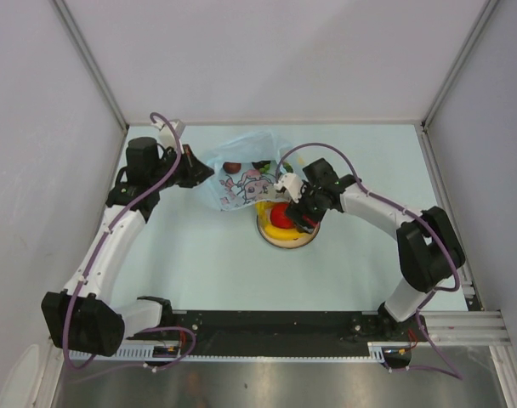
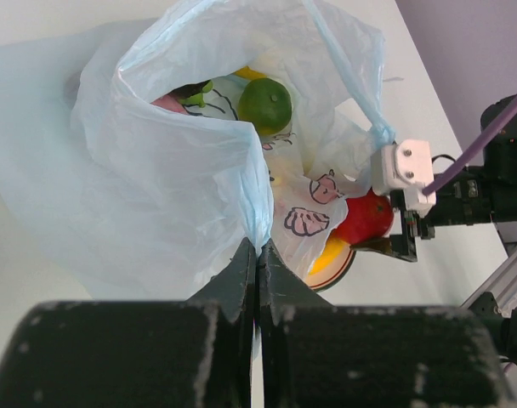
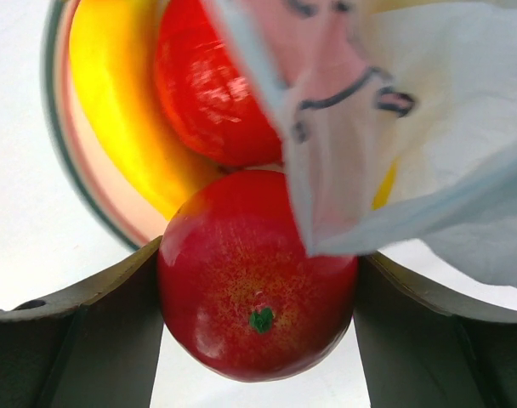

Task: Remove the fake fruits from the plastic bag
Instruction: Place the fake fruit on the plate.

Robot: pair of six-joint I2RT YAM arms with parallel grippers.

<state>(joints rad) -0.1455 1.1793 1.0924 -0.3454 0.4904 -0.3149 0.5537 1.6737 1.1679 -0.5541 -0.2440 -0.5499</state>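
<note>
Two robot arms are handling a thin blue bag (image 1: 241, 174) of plastic fruit, sitting mid-way along the far edge of the tabletop (image 1: 190, 272).
The left gripper (image 2: 257, 248) is pinching the bag's crinkly, translucent rim, fingers pressed together, and the mouth is gaping toward it; a glossy green fruit (image 2: 264, 106) is lying inside. The right gripper (image 1: 299, 212) is clamping a smooth red apple (image 3: 257, 276) just above a round plate (image 3: 67, 161) at the bag's near side. A yellow banana (image 3: 114, 110) is curving along the plate's left and near rim, long axis running far-left to near-right, beside a second red fruit (image 3: 212, 93). Bare tabletop is lying open toward the near, left and right edges.
</note>
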